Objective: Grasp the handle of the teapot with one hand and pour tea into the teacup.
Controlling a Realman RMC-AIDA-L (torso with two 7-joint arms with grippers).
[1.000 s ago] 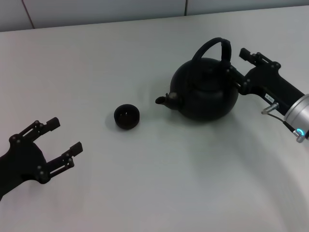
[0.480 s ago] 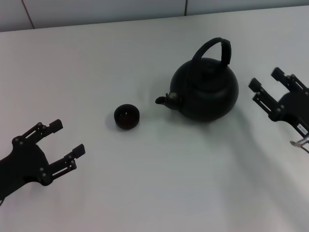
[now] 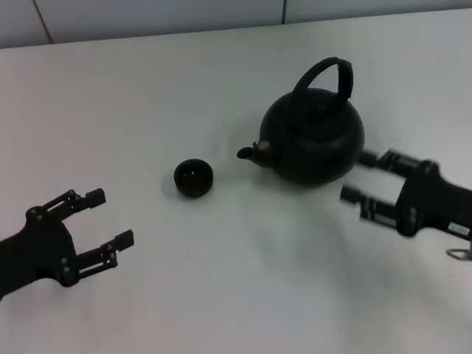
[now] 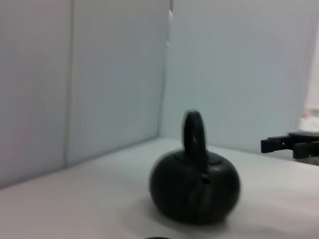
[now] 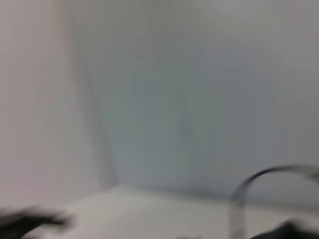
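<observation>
Hovering my right tool point(image 3: 361, 179) beside teapot point(image 3: 313, 136), fingers spread, gripping nothing. Teapot upright on worktop point(image 3: 221, 280), handle point(image 3: 328, 74) free, spout facing teacup point(image 3: 193, 178) nearby. My left tool point(image 3: 105, 220) open, well apart.

The right gripper point(image 3: 363, 184), a second ago off to the right of the teapot point(image 3: 313, 135), has swung in closer to it and toward the counter's near edge, fingers spread, now beside the pot's right flank. The left gripper point(image 3: 110, 220) has crept slightly rightward and nearer the near edge
</observation>
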